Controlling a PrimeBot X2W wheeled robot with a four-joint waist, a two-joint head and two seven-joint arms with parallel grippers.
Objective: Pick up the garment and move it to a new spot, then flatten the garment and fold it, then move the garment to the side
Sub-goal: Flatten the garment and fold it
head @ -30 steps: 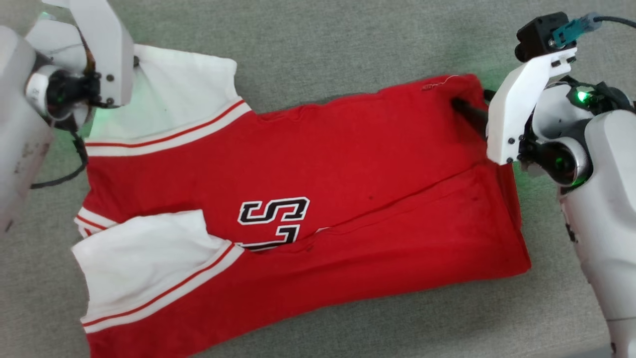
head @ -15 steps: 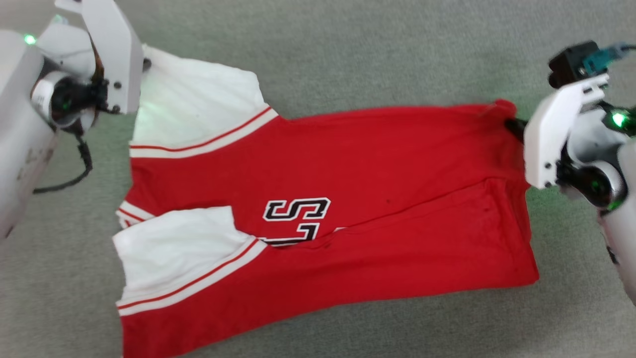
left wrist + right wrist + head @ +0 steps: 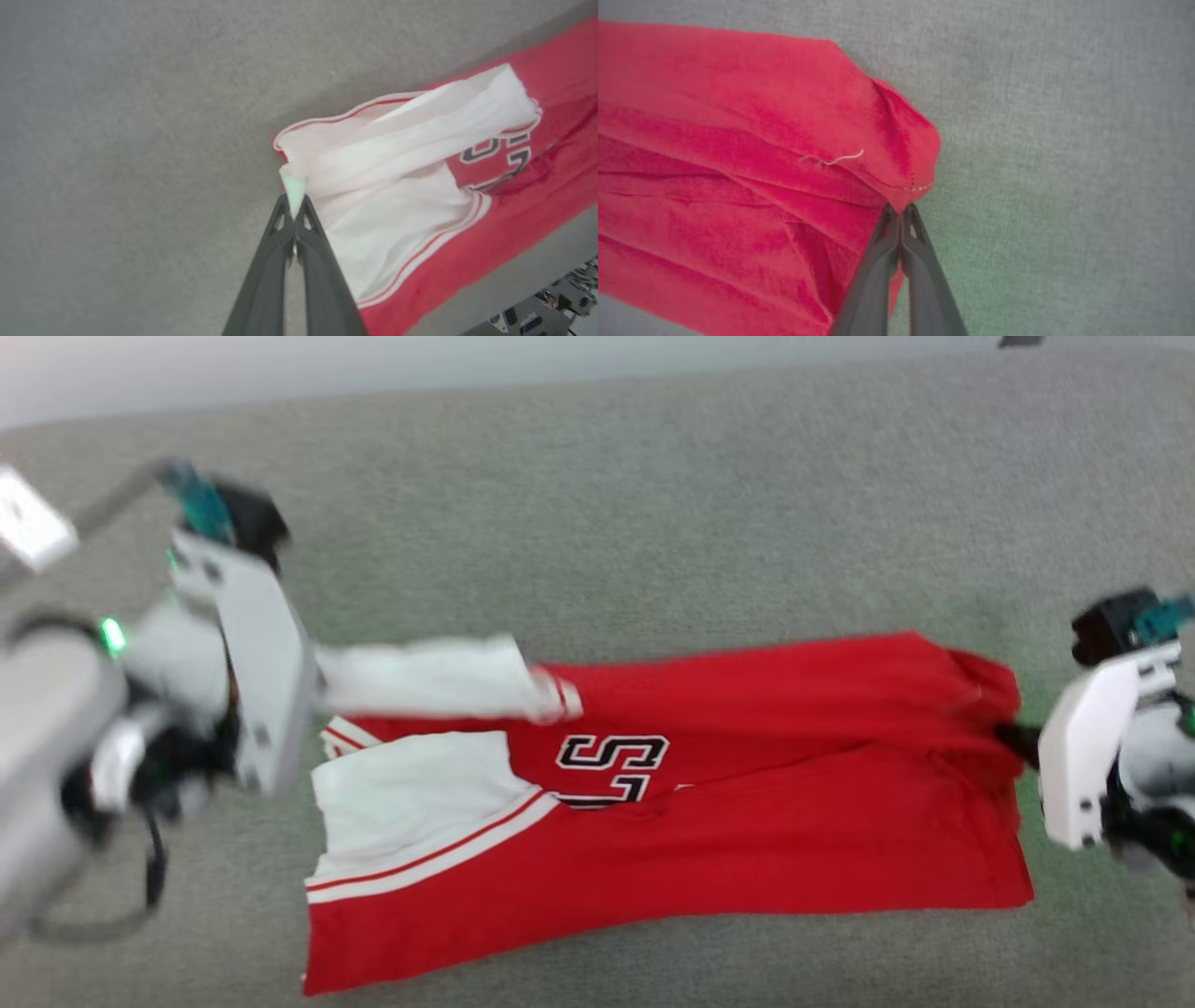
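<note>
Left gripper (image 3: 294,205): fingers pressed together, pinching the garment (image 3: 397,219) at the tips.
Right gripper (image 3: 901,212): fingers pressed together, pinching its red edge.

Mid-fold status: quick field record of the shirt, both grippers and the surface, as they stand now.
garment: red jersey lying sideways, near edge folded over part of the number print
left gripper: shut on the white sleeve tip, sleeve stretched taut
right gripper: shut on the red hem corner
surface: grey fabric

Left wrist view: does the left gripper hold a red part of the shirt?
No, the left gripper pinches the tip of a white sleeve of the shirt.
</note>
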